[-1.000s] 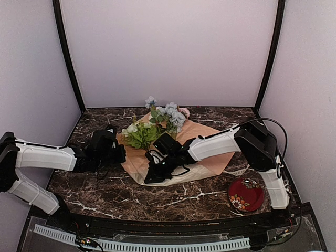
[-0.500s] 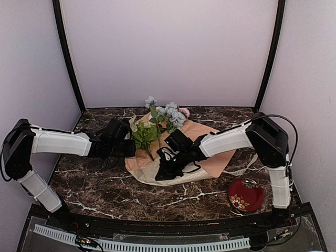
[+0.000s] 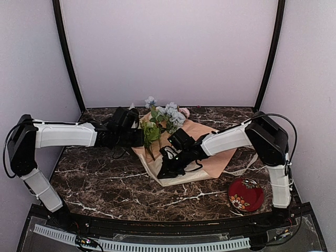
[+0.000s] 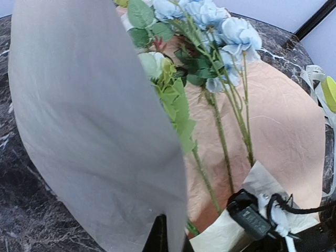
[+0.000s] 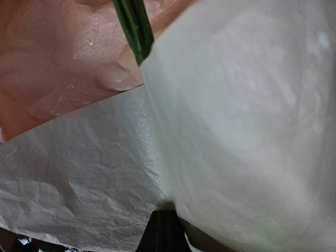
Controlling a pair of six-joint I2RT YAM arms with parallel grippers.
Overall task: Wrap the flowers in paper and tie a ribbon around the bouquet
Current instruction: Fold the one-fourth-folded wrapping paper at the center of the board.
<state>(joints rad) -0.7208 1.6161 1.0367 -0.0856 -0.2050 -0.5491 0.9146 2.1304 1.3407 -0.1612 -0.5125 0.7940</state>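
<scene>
The paper (image 3: 207, 137) lies peach side up in the middle of the table, with the flowers (image 3: 164, 116) lying on it, blooms toward the back wall. My left gripper (image 3: 140, 138) is shut on the paper's left edge and holds that flap (image 4: 94, 131) raised over the leaves and stems (image 4: 223, 131). My right gripper (image 3: 164, 170) is shut on the paper's near edge; the cream flap (image 5: 241, 105) curls up over the stem ends (image 5: 134, 26). Part of the ribbon (image 4: 314, 79) shows beyond the paper's right side. No finished bouquet is in view.
A red patterned dish (image 3: 245, 195) sits at the front right near the right arm's base. A lime-green round thing (image 4: 329, 92) lies by the ribbon. Dark marble table (image 3: 105, 184), with white walls close on three sides.
My left gripper has swung right and toward the back, pulling the paper's left edge up over the flowers. The right gripper shifted slightly right with the near edge held.
</scene>
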